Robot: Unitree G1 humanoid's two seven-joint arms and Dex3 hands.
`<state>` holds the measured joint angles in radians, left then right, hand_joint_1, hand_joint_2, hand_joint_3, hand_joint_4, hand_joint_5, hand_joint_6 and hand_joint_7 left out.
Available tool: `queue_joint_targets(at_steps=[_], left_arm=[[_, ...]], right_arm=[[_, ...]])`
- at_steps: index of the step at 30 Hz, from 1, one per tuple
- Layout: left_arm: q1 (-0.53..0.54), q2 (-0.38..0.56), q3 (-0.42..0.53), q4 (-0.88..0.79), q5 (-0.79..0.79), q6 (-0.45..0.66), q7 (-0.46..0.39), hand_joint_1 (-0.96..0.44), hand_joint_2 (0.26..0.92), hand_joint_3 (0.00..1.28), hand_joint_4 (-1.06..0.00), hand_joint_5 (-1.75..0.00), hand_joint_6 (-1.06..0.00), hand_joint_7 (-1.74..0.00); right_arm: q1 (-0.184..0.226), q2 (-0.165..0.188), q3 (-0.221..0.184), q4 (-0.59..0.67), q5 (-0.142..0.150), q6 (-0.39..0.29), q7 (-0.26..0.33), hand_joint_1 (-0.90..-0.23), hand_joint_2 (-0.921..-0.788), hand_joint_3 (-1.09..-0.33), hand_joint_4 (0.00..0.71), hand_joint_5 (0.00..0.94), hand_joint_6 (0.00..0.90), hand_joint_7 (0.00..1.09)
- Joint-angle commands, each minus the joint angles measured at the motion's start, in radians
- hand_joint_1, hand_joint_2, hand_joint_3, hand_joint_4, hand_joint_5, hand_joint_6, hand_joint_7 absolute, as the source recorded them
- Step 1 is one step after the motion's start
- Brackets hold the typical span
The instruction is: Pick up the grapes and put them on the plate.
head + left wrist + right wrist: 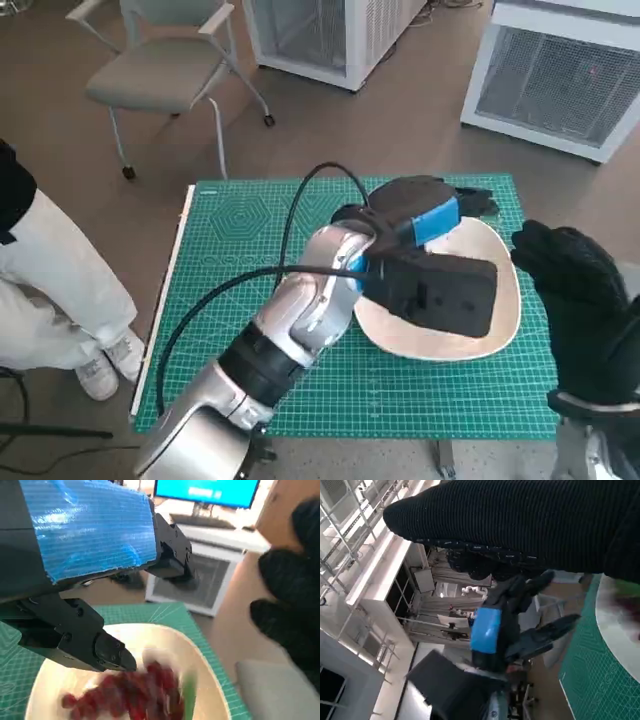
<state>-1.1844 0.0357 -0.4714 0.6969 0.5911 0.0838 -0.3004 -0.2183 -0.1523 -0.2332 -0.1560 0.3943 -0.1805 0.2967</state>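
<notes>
The left hand (440, 215) hangs over the plate (505, 325) with its black fingers (107, 652) apart and nothing between them, apparently because the grapes (135, 692) lie in the plate already. They show as a blurred red cluster with a green stem. The shallow plate is smooth and cream-white, on a gridded green mat (230, 250). The knit-gloved right hand (575, 290) waits just beside the plate; its grasp cannot be told.
</notes>
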Motion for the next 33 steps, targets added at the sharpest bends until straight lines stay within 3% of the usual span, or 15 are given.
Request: queue_joint_targets(at_steps=[1, 12, 21, 27, 33], left_arm=[[-0.040, -0.011, 0.003, 0.062, -0.016, -0.045, 0.007, -0.25, 0.796, 0.02, -0.15, 0.00, -0.30, -0.01], [-0.050, -0.014, 0.011, 0.149, -0.039, -0.091, -0.014, -0.28, 0.792, 0.01, -0.08, 0.00, -0.26, 0.00], [0.016, 0.043, 0.055, 0.086, -0.065, -0.107, 0.008, -0.33, 0.808, 0.01, -0.07, -0.01, -0.25, 0.00], [0.136, 0.107, 0.181, -0.028, -0.197, -0.169, 0.006, -0.36, 0.835, 0.02, -0.09, -0.01, -0.24, 0.00], [0.264, 0.116, 0.377, 0.008, -0.465, -0.371, -0.037, -0.46, 0.858, 0.02, -0.08, 0.00, -0.13, 0.00]], right_arm=[[0.007, 0.005, 0.003, 0.016, 0.006, 0.003, 0.001, -0.384, -0.921, -0.634, 0.421, 0.704, 0.207, 0.97], [0.012, 0.000, 0.003, 0.010, 0.015, 0.005, 0.008, -0.385, -0.921, -0.634, 0.420, 0.707, 0.194, 0.97], [0.014, -0.002, 0.000, 0.009, 0.019, 0.009, 0.013, -0.386, -0.921, -0.634, 0.419, 0.708, 0.191, 0.97], [0.010, -0.004, 0.001, 0.014, 0.019, 0.010, 0.017, -0.386, -0.921, -0.634, 0.418, 0.710, 0.189, 0.98], [0.001, -0.002, 0.010, 0.022, 0.011, 0.011, 0.014, -0.386, -0.921, -0.635, 0.417, 0.712, 0.187, 0.98]])
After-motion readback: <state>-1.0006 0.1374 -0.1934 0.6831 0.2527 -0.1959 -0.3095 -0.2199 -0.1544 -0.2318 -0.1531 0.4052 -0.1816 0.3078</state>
